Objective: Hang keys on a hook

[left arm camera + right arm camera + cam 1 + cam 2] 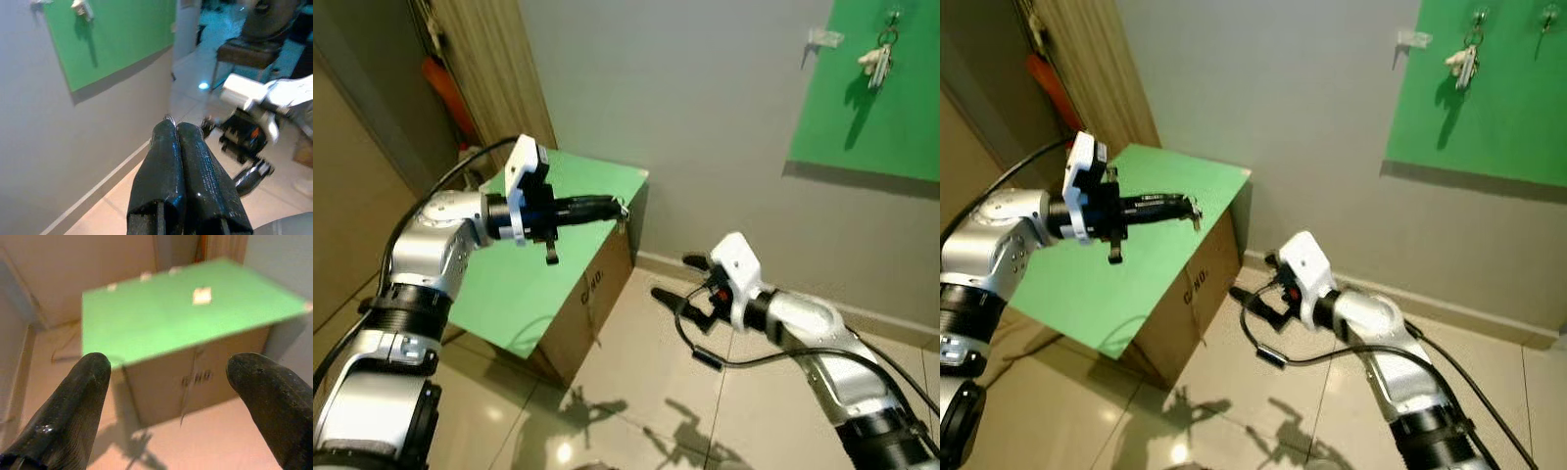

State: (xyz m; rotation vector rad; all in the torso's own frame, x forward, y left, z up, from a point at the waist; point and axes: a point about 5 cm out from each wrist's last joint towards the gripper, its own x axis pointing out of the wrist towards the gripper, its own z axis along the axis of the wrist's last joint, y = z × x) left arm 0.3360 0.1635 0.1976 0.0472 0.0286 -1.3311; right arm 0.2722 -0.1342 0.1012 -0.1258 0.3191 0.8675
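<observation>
The left tool [619,208] is raised forward with fingers pressed together, while the right tool [677,278] hangs lower, fingers spread.

A cardboard box [576,313] topped with a green sheet [538,255] stood on the tiled floor [636,392] beside a grey wall [705,108].

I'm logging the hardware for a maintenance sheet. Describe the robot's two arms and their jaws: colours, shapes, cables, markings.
Both arms are rounded silver shells with black ribbed joint rings and a white block at the wrist. The left gripper sits beyond a blue-and-black collar, and its long black fingers are glossy and rounded. The right gripper shows an orange-red patch by its base. Black cables loop outside each arm.
</observation>
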